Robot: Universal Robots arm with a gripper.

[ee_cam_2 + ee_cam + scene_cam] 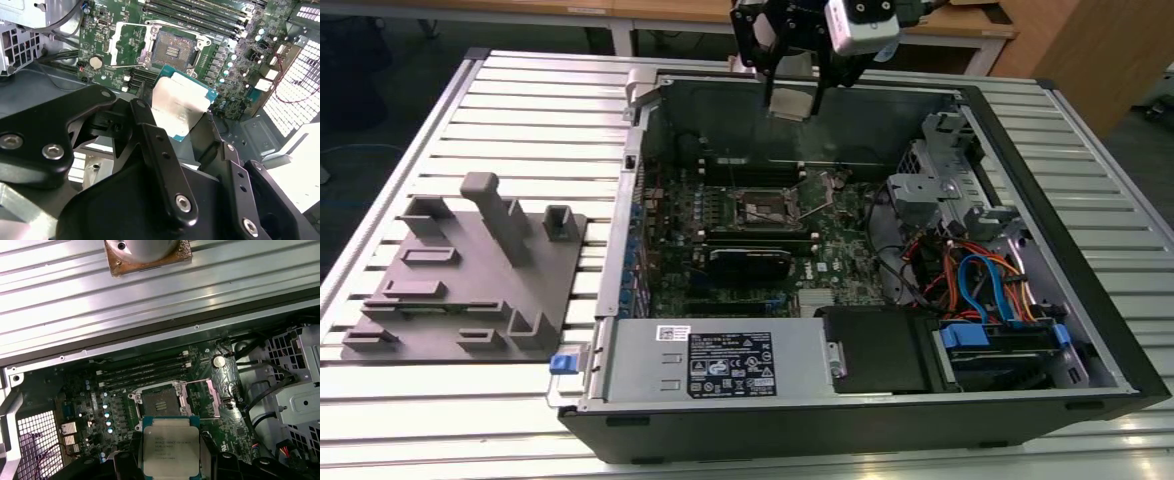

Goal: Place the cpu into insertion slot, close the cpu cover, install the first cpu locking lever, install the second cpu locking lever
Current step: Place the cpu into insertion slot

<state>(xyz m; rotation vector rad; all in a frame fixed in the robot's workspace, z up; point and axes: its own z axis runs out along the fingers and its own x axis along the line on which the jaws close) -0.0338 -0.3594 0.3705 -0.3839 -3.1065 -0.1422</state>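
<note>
My gripper [791, 100] hangs above the far wall of the open computer case [1067, 200], shut on the cpu [790, 104]. In both wrist views the cpu [181, 105] [170, 447] is a flat silver-topped square on a green carrier, clamped by its edges between the black fingers [150, 130]. Below it and apart from it lies the insertion slot [765, 210] [173, 50] [160, 402], bare with its contacts showing. The cpu cover [202, 399] [127, 45] is swung open beside the slot. A thin wire locking lever [131, 64] lies along the cover's edge.
The case lies on a slatted metal table [520, 100]. A grey fixture plate [467, 270] with upright posts stands at the exterior view's left. Inside the case are memory slots [145, 371], a black card [747, 262], a power supply [707, 365], a drive cage [934, 180] and coloured cables [987, 280].
</note>
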